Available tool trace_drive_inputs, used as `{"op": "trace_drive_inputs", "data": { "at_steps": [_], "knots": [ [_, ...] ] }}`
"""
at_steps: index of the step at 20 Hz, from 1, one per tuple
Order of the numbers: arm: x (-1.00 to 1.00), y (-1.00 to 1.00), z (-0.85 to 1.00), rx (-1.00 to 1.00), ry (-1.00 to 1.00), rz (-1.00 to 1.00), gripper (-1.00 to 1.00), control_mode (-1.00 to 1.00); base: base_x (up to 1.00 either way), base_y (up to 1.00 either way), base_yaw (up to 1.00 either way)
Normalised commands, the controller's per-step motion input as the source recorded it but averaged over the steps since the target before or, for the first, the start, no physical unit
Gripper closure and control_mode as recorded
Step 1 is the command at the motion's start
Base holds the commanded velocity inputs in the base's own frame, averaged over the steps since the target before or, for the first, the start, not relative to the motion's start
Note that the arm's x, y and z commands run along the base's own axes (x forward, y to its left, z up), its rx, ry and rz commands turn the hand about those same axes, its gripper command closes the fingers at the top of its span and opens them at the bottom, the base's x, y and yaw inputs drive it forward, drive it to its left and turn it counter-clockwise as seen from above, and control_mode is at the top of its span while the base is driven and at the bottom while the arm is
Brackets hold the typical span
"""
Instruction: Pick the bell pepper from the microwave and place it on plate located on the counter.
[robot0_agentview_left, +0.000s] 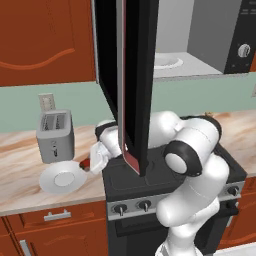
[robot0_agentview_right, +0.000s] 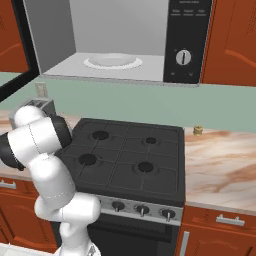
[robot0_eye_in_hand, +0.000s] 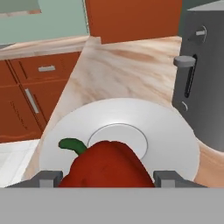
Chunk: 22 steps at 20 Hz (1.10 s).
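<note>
While hovering: gripper (robot0_eye_in_hand: 107, 178) is clasping glossy red bell pepper (robot0_eye_in_hand: 107, 168).
Below: round white raised-rim plate (robot0_eye_in_hand: 170, 140) is lying on marbled beige surface (robot0_eye_in_hand: 127, 72).

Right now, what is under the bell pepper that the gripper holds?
In the hand view the bell pepper, gripped between the fingers of the gripper, hangs over the white plate on the counter. The pepper hides the plate's near part.
</note>
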Motion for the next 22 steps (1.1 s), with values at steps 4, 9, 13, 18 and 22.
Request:
{"op": "trace_drive_inputs", "data": {
  "at_steps": [4,9,13,18,22],
  "knots": [
    [0.09,0.23,-0.49,0.0,0.0,0.0,1.0,-1.0,0.0,0.0,0.0],
    [0.04,0.28,-0.1,0.0,0.0,0.0,1.0,-1.0,0.0,0.0,0.0],
    [0.14,0.36,0.0,0.0,0.0,0.0,1.0,-1.0,0.0,0.0,0.0],
    [0.01,0.22,0.0,0.0,0.0,0.0,1.0,-1.0,0.0,0.0,0.0],
    [0.0,0.31,-0.03,0.0,0.0,0.0,1.0,-1.0,0.0,0.0,0.0]
  ]
}}
